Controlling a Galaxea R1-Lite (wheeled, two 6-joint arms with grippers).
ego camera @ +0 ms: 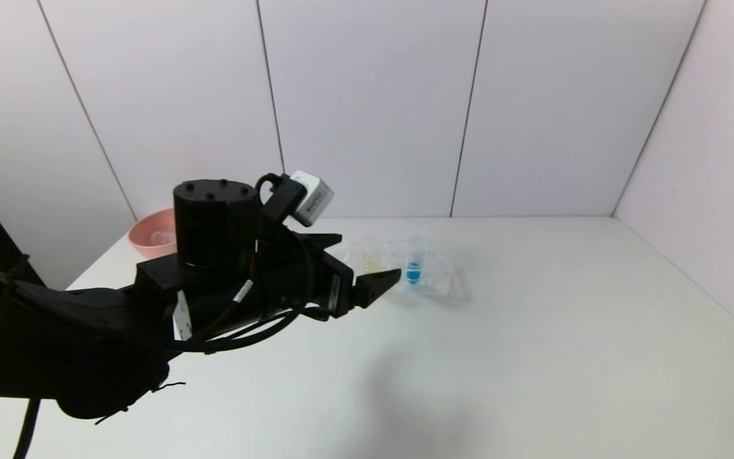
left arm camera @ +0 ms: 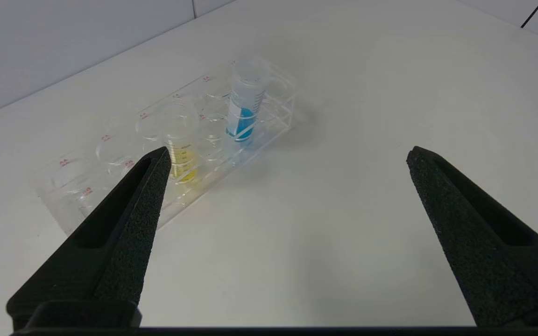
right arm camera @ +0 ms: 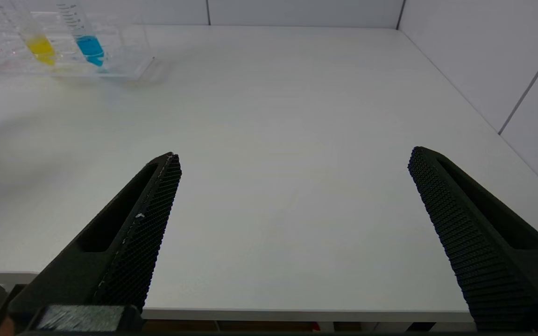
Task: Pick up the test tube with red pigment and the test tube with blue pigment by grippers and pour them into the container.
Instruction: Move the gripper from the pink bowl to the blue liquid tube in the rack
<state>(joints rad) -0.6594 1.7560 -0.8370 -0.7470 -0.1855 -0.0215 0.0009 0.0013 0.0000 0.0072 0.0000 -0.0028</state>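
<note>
Blue-pigment test tube [ego camera: 413,268] is what we track first: in the head view it stands upright in the clear rack [ego camera: 443,284] on the white table [ego camera: 532,357], and our left gripper [ego camera: 367,268] hangs above the table just short of the rack, its tips pointing toward it. A pink bowl [ego camera: 150,233] sits well behind the arm, far from the rack. We see no red tube and no beaker here. In the left wrist view the left gripper's jaws are spread wide with nothing between them; the blue tube [left arm camera: 244,105] stands in the rack [left arm camera: 110,186] ahead of the tips, nearer one finger [left arm camera: 133,210] than the other, and a yellow tube [left arm camera: 181,149] stands in the rack just beside that same finger's tip. The blue tube's long axis runs roughly vertical, leaning slightly, so we judge the jaws must shift sideways to centre on it and close across its body above the rack. In the right wrist view the right gripper [right arm camera: 292,158] also has its jaws spread and empty, low near the table's near edge, with the rack [right arm camera: 129,65] well apart from it and the blue tube [right arm camera: 87,42] beside the yellow one [right arm camera: 38,44]. We judge the left arm the nearer to the rack.
</note>
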